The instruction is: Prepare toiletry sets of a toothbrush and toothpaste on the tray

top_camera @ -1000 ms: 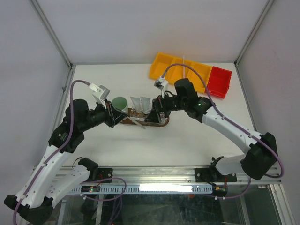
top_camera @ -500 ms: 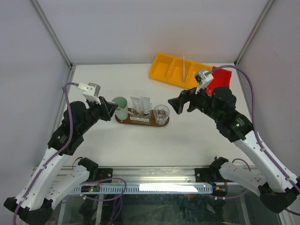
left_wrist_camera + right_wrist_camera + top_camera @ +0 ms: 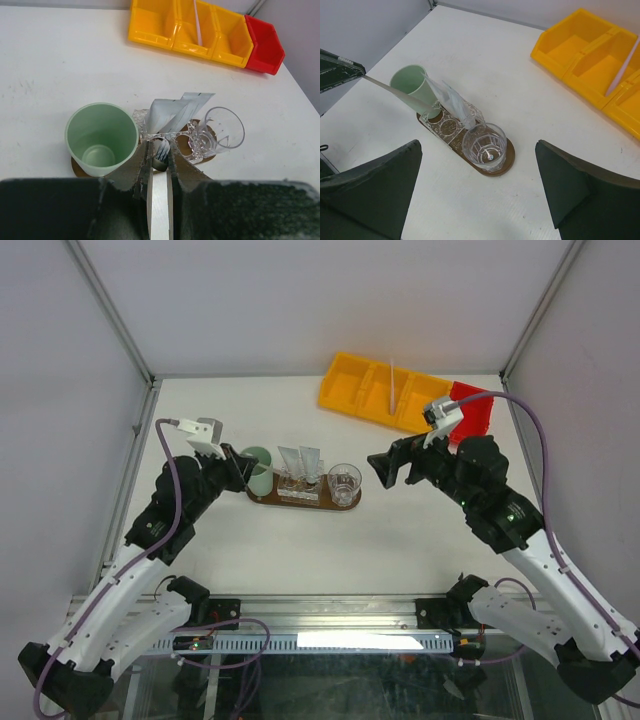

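Toothbrush (image 3: pixel 395 95): probably light, stiff and slick, best held across its flat handle. The left pincer (image 3: pixel 159 150) pinches it there, head reaching the tray (image 3: pixel 506 161) mid-bench. The right pincer (image 3: pixel 385 465) is spread wide and empty.

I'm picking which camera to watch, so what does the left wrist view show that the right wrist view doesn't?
Only the left wrist view shows the red bin and the inside bottom of the green cup. Only the right wrist view shows the right hand, open, and the full oval of the brown tray. Both show the cup, the white tubes, the glass, the yellow bin and the toothbrush pinched in the left hand.
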You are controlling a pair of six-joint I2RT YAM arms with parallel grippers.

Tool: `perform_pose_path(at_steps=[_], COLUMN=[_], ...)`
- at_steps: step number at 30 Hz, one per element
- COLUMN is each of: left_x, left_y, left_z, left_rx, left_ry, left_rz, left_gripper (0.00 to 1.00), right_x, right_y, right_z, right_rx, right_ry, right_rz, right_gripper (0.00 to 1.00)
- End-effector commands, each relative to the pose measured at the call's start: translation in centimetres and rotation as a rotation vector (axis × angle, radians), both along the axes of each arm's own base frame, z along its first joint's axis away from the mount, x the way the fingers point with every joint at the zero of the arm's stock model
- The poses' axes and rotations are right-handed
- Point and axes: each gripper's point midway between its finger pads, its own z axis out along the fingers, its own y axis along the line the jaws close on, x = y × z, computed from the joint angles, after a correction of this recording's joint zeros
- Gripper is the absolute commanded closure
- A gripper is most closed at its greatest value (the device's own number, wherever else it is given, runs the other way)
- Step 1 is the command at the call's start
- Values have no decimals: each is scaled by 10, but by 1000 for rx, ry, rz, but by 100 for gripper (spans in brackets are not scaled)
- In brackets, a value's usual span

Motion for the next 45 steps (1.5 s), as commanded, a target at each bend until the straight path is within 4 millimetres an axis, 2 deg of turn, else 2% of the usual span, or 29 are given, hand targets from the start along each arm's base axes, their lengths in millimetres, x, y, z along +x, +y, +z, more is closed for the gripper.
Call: perform_pose_path(at_steps=[1,10,17,45], left_x=[9,5,3,13], left_y=[-3,-3,1,-19], left_z=[20,8,2,-43], left_rx=[-61,-76,-96,2], left_ry=[-83,-74,-129,-137], left_rz=[23,17,38,21], left_gripper=[100,100,100,100], right_x=[3,2,0,2], right_y=[-4,-3,-1,0], right_z=[21,19,17,4], right_rx=[28,44,59,55], right_ry=[-80,-85,-85,-66], right_rz=[-15,-11,4,8], right_gripper=[0,0,0,0])
